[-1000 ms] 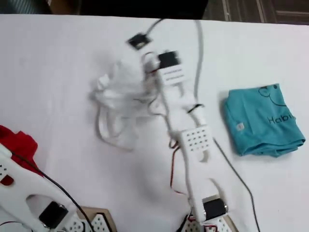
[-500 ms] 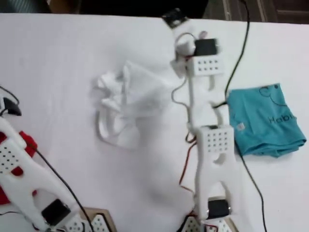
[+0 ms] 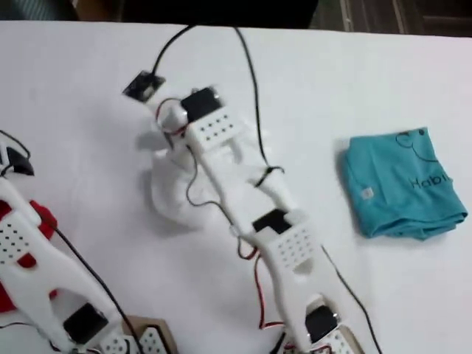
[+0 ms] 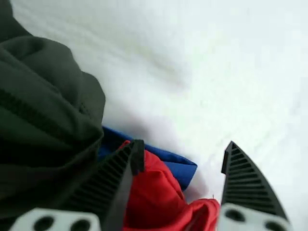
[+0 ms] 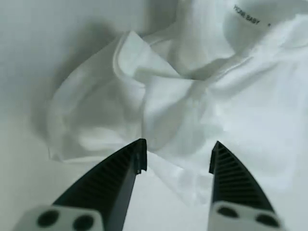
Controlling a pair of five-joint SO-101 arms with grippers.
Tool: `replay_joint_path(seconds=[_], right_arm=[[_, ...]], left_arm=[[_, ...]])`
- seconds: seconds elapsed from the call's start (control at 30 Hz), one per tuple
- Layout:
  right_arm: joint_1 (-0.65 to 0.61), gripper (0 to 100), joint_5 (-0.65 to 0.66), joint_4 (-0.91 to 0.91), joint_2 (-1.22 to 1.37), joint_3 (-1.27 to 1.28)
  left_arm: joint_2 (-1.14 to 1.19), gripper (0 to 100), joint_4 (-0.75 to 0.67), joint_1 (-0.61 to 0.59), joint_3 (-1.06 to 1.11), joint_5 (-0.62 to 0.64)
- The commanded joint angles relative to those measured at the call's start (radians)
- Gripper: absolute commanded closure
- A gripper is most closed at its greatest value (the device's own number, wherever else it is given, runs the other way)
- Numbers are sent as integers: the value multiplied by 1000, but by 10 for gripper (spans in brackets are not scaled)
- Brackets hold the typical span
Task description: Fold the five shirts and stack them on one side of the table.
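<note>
White cotton, a crumpled white shirt [image 5: 183, 96], is lying in a loose heap on the white table [image 3: 74, 88], left of the table's middle in the high view. It is bunched too much for me to tell a long axis. In my right wrist view its neck label [image 5: 250, 17] is facing up on the far part of the heap, and a folded edge is pointing toward my right gripper [image 5: 175, 156]. That gripper's jaws are standing wide apart just over the near edge of the cloth; I cannot tell whether they are touching it.

From above, my right arm [image 3: 284, 243] is stretching diagonally over the heap and covering much of it. A black cable [image 3: 251, 66] is looping across the far side of the table.

Well apart to the right, a folded teal shirt [image 3: 402, 184] is lying flat with its print up, slightly skewed to the table edge.

My left gripper [image 4: 180, 156] is hanging with its jaws wide over a rumpled red shirt [image 4: 159, 192] at the left edge of the table. A blue garment [image 4: 178, 166] is sticking out from under the red one, and a dark garment [image 4: 43, 130] is piled just beside them.
</note>
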Motion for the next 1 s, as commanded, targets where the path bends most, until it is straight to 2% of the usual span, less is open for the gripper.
replay_joint_path(seconds=[0.0, 0.2, 0.27, 0.4, 0.47, 0.53, 0.7, 0.97], right_arm=[[7, 776, -6, -10, -41, 3], [117, 783, -6, -50, 65, 0], [162, 827, -6, -68, 85, 0], [240, 989, -6, -84, 85, -9], [275, 964, -6, -81, 73, -32], [308, 981, -6, -79, 54, -68], [378, 978, -6, -74, 2, -109], [518, 978, -5, -68, -70, -109]], left_arm=[[-11, 718, 17, -12, -35, 2], [-11, 718, 18, -9, -35, 2], [-11, 718, 18, -8, -33, 2], [-11, 718, 18, -5, -33, 2], [-11, 718, 20, 5, -31, 2], [-20, 718, 20, 21, -4, 2], [-23, 718, 20, 120, 85, 2], [-46, 718, 20, 365, 162, 5]])
